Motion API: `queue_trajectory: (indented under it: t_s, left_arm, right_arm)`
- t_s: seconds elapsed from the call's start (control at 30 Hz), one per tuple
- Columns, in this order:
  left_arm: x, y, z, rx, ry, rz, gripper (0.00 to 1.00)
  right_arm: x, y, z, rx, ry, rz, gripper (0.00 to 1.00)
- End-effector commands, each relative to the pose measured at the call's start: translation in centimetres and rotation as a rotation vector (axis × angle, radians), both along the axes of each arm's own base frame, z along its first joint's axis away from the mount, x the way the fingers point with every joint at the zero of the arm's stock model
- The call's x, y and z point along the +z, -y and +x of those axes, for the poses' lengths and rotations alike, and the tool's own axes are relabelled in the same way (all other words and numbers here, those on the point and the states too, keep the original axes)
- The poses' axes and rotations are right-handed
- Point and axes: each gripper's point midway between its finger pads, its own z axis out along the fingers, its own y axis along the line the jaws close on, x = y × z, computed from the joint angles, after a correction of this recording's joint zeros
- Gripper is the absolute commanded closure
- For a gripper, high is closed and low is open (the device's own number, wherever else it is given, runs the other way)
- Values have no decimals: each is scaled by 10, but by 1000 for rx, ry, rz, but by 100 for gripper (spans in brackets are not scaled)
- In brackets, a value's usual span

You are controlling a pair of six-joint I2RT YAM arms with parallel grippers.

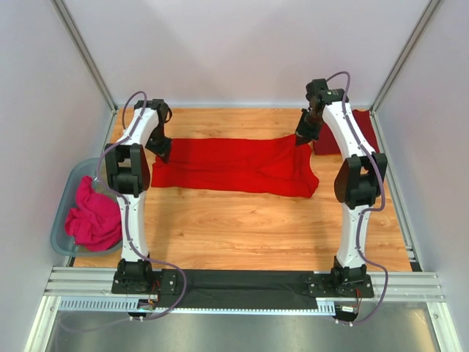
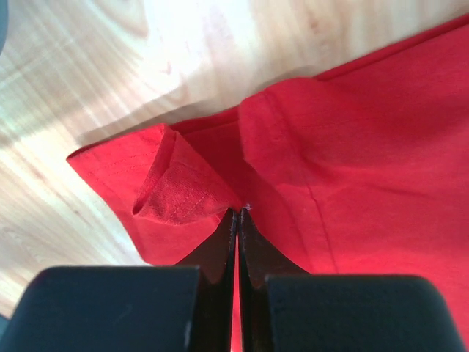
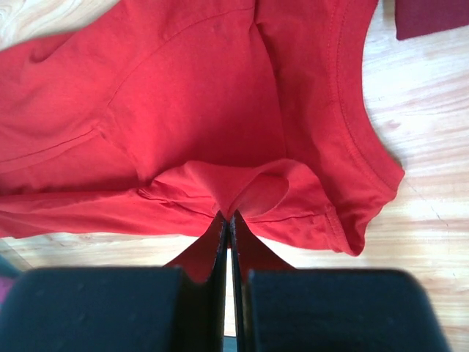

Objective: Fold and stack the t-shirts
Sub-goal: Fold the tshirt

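The bright red t-shirt (image 1: 234, 165) lies stretched in a long band across the far half of the wooden table. My left gripper (image 1: 163, 152) is shut on the shirt's left end. In the left wrist view the left gripper (image 2: 239, 211) pinches a raised fold of the red cloth (image 2: 366, 147). My right gripper (image 1: 302, 139) is shut on the shirt's right end. In the right wrist view the right gripper (image 3: 229, 215) pinches a small tuck near the collar (image 3: 352, 110). The darker maroon t-shirt (image 1: 326, 145) lies at the far right, partly hidden by the right arm, and its corner (image 3: 432, 15) shows there too.
A clear grey-blue bin (image 1: 62, 202) stands off the table's left edge with a crumpled magenta cloth (image 1: 95, 216) in it. White walls enclose the table at the back and sides. A black mat (image 1: 242, 282) lies between the arm bases.
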Motion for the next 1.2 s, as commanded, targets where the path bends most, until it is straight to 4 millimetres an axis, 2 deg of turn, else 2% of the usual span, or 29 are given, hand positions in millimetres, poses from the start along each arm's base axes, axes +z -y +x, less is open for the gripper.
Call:
queue_trajectory:
  t_s: [0.0,0.13,0.3,0.37,0.57,0.63,0.8,0.9,0.93,1.0,1.03,1.1,1.17]
  left_arm:
    - [9,-10,-8,7,-41,49,100]
    - [4,-11,-11,8,-60,56,100]
    - [-3,-12,-11,5,-80,54,100]
    - [-1,-12,-8,6,-65,57,97]
    - [15,-16,-3,20,-27,78,83]
    - [22,-17,-4,28,-16,83,73]
    - [55,-20,5,-26,81,104,70]
    - [74,-14,16,-110,172,85,70]
    - [72,-7,20,-143,195,49,70]
    - [80,-1,16,-180,211,26,69]
    - [74,7,14,-246,208,2,69]
    - [75,16,11,-327,225,-26,69]
    - [70,29,6,-434,217,-48,69]
  right_arm:
    - [5,-5,15,53,56,14,100]
    - [8,-5,27,81,96,5,100]
    - [2,-8,37,108,105,14,99]
    - [1,-7,39,111,109,10,99]
    - [6,-11,53,117,159,43,98]
    - [8,-16,59,122,179,75,98]
    - [7,-21,72,93,206,138,96]
    - [3,-24,77,72,205,166,89]
    - [3,-24,79,63,206,173,85]
    - [6,-24,81,51,210,191,80]
    - [9,-25,82,41,209,206,73]
    - [13,-19,76,20,190,190,67]
    - [11,-2,68,-26,156,123,64]
